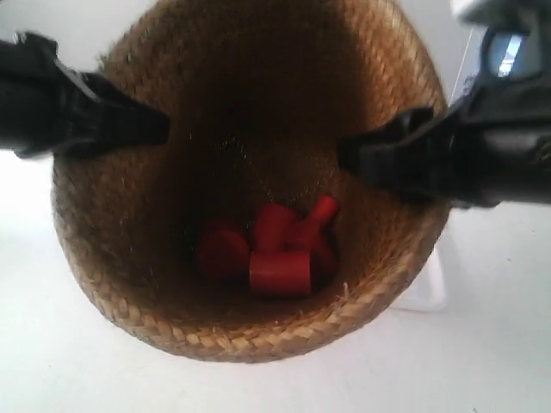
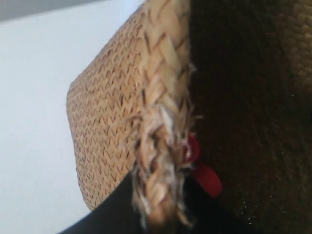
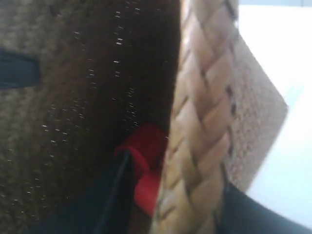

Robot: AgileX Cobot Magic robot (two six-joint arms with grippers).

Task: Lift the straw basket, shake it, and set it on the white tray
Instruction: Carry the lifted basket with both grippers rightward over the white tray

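Observation:
The straw basket [image 1: 129, 215] hangs close to the exterior camera, tipped so its dark inside faces it. Several red pieces [image 1: 280, 271] lie on its bottom. The gripper of the arm at the exterior view's left [image 1: 159, 129] and the gripper of the arm at the exterior view's right [image 1: 349, 155] each clamp the rim from opposite sides. In the left wrist view my left gripper [image 2: 161, 204] is shut on the braided rim of the straw basket [image 2: 107, 97]. My right gripper [image 3: 175, 195] is shut on the rim of the straw basket [image 3: 204, 97] too. A corner of the white tray [image 1: 428, 292] peeks out behind the basket.
A white tabletop [image 1: 69, 361] lies below and around the basket. In the right wrist view the other gripper's black finger [image 3: 17, 68] shows on the far inner wall, and a red piece [image 3: 146, 146] lies inside. A red piece [image 2: 207, 178] also shows in the left wrist view.

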